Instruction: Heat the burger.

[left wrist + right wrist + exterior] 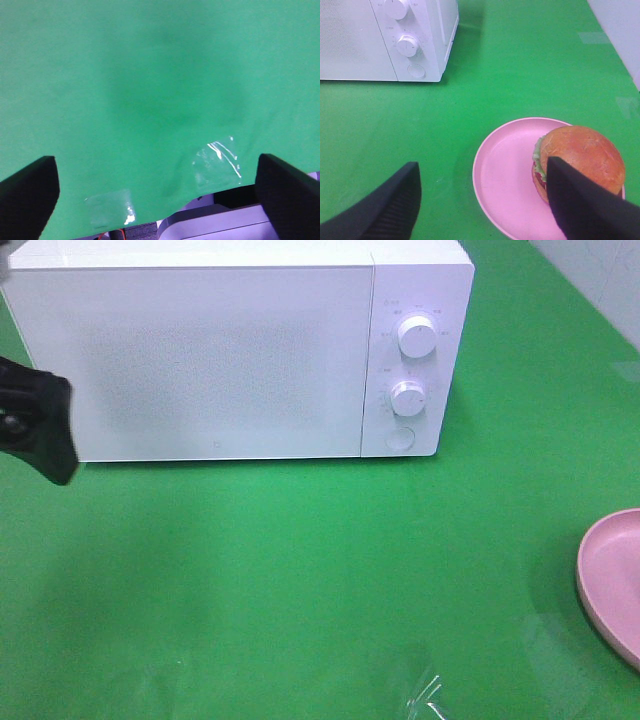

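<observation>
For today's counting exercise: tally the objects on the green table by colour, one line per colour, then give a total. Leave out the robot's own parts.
White: 1, the microwave
Pink: 1, the plate
Golden-brown: 1, the burger resting on the plate
Total: 3

The left hand (157, 187) stands wide open over the green bench (150, 90), its two dark fingers (30, 192) far apart, holding nothing. Two clear tape pieces (217, 160) shine near the bench edge.
</observation>
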`<action>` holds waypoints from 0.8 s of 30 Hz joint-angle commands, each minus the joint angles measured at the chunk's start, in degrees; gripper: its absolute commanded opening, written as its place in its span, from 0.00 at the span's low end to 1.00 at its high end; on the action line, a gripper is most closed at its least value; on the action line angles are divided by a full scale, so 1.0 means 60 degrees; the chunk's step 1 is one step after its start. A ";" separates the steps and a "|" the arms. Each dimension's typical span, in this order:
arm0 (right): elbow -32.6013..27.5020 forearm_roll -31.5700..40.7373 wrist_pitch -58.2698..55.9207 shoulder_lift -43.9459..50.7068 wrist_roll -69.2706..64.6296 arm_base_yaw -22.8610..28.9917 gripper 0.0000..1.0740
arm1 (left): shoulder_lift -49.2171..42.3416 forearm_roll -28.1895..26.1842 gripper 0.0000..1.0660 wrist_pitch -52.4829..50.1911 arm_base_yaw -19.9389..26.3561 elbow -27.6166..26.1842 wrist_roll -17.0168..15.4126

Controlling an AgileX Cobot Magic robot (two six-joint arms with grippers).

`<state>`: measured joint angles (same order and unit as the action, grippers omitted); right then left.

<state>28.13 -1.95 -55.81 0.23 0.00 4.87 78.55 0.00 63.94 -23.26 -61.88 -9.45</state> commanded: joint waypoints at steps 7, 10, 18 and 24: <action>-0.0010 -0.0010 0.0143 0.0258 0.0095 -0.0038 0.66 | -0.1442 -0.0964 0.94 0.0879 0.3438 -0.0019 0.1576; -0.0010 -0.0010 0.0143 0.0258 0.0095 -0.0038 0.66 | -0.2044 -0.1537 0.94 0.0802 0.4001 0.0248 0.1576; -0.0010 -0.0010 0.0143 0.0258 0.0095 -0.0038 0.66 | -0.3877 -0.1442 0.94 0.0764 0.4125 0.2101 0.1576; -0.0010 -0.0010 0.0143 0.0258 0.0095 -0.0038 0.66 | -0.5376 -0.1394 0.94 0.0840 0.4125 0.3485 0.1576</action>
<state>28.13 -1.95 -55.81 0.23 0.00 4.87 48.41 -8.54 68.58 1.32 -42.80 0.00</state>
